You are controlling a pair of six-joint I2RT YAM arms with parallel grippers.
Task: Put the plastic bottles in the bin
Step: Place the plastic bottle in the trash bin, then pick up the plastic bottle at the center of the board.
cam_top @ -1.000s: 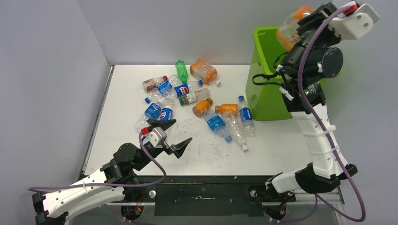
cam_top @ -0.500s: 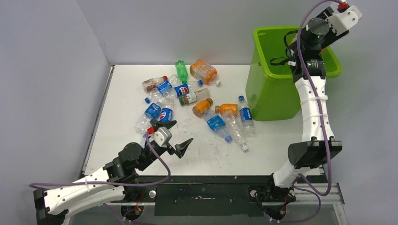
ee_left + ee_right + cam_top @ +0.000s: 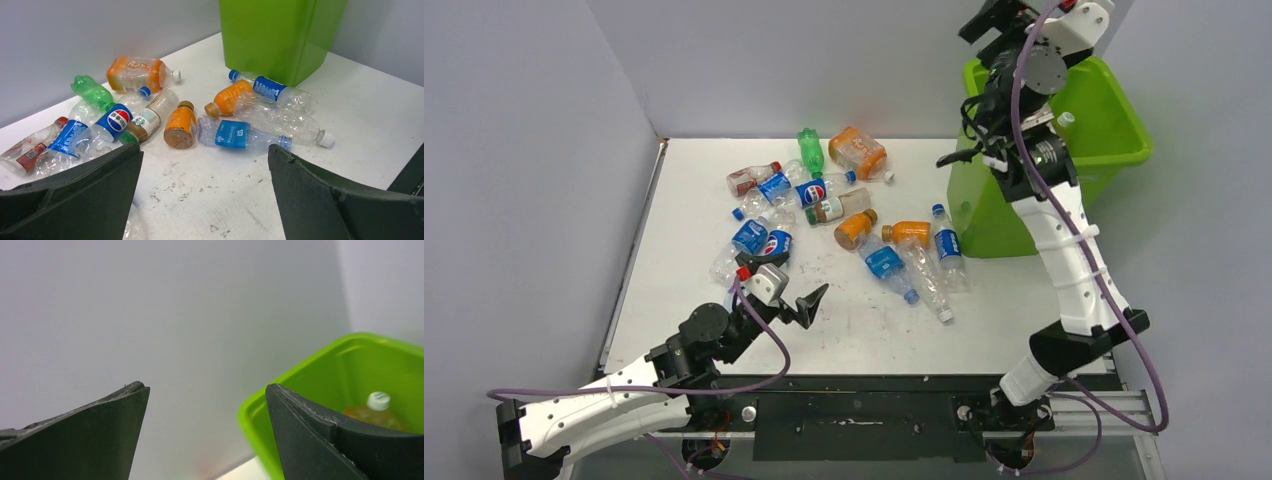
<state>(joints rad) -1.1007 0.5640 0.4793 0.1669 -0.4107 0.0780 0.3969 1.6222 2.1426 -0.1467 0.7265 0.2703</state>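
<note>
Several crushed plastic bottles (image 3: pixel 824 200) lie scattered mid-table: a green one (image 3: pixel 90 90), a big orange one (image 3: pixel 135 72), Pepsi-labelled ones (image 3: pixel 112 122) and a clear one with a blue label (image 3: pixel 230 135). The lime-green bin (image 3: pixel 1114 140) stands at the far right of the table. An orange bottle with a white cap (image 3: pixel 372 412) lies inside the bin (image 3: pixel 300 380). My right gripper (image 3: pixel 986 22) is raised above the bin's left rim, open and empty (image 3: pixel 207 387). My left gripper (image 3: pixel 792 280) hovers open over bare table just short of the pile (image 3: pixel 205 150).
Grey walls close in the table on the left and at the back. The bin's side (image 3: pixel 275 35) rises right behind the nearest bottles. Scuffed white table surface (image 3: pixel 210 200) lies under my left gripper.
My right gripper has opened and no longer holds the orange bottle, which now lies in the bin. That arm swung left over the bin's rim. The left arm barely shifted.
</note>
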